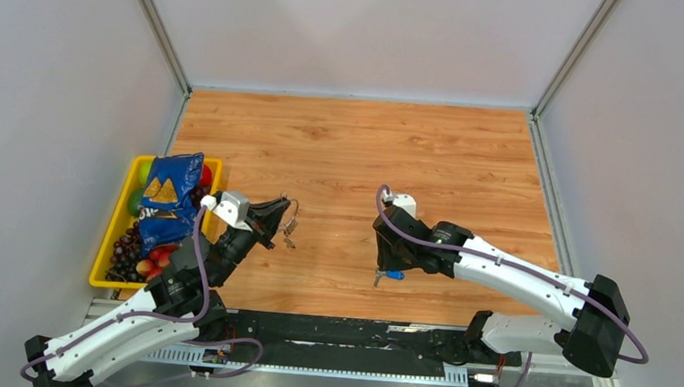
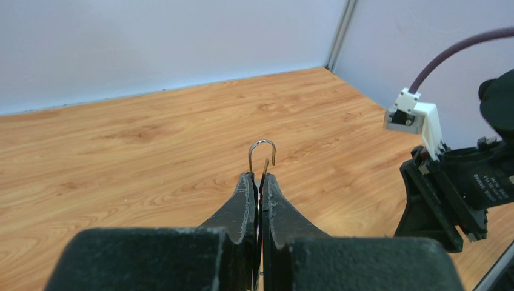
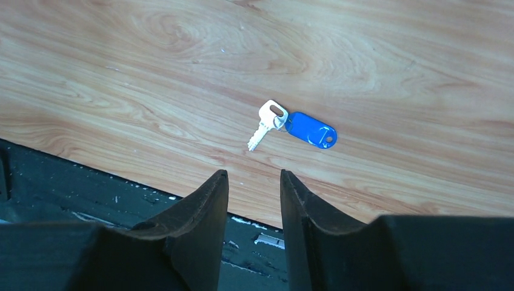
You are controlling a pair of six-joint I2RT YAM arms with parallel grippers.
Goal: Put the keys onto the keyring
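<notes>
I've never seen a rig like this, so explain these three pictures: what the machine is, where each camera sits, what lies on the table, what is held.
The machine is a left arm and a right arm, bolted at the near edge of the table, each ending in a two-finger gripper. The wide picture looks down from above and behind; the other two come from wrist cameras. On the table lies a key with a blue tag; at its left stands a yellow bin holding a snack bag and fruit. The left gripper is shut on a wire keyring. The right gripper hangs open above the key, holding nothing.
</notes>
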